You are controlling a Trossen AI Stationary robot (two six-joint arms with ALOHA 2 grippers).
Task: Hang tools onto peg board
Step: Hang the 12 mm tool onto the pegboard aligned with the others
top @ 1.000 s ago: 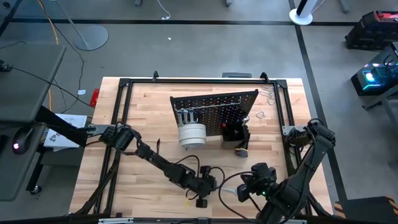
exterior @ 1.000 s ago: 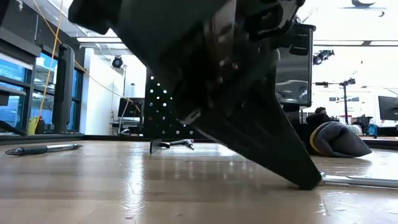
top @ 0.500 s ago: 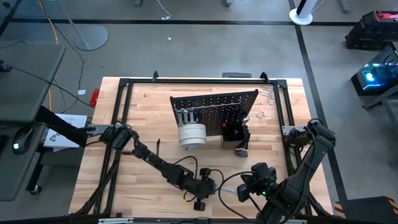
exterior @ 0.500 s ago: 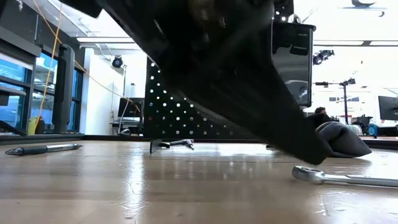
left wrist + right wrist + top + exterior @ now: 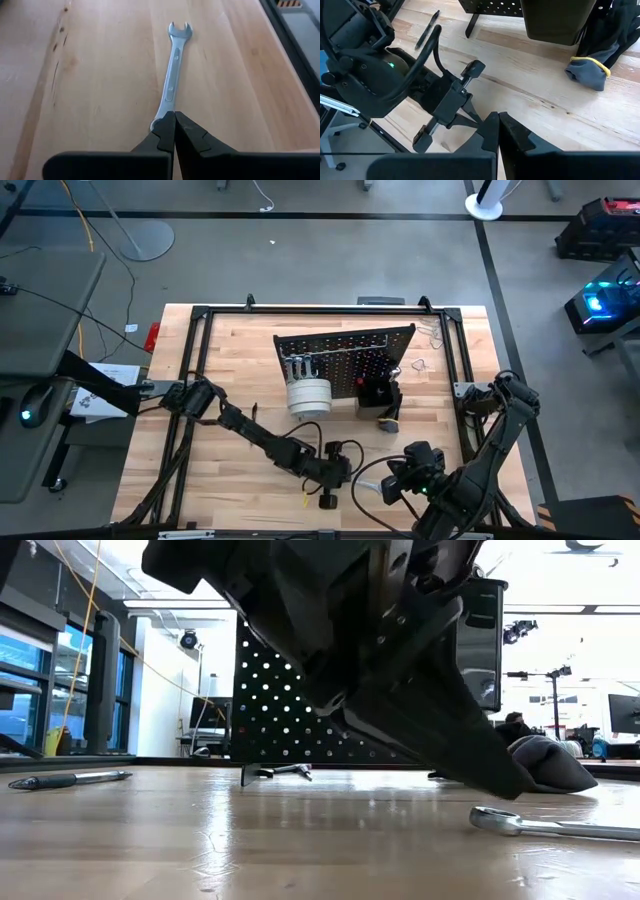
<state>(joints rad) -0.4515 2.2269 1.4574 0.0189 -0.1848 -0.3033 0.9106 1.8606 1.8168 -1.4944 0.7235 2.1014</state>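
A silver wrench lies flat on the wooden table, its open jaw end pointing away from my left gripper. That gripper is shut and hangs just above the wrench's ring end; the low view shows a gap between the fingertip and the table. My right gripper is shut and waits raised at the table's near right. The peg board stands upright at the table's middle, with a white tape roll and a black bin at its front.
A dark glove-like bundle with a yellow trim lies in front of the bin. A slim dark tool lies on the table to the left of the board. A black frame rims the table. Bare wood lies around the wrench.
My left gripper, still shut, has risen from the table at the wrench's ring end and now hangs above it. The wrench still lies flat, and its ring end has come into sight in the low view.
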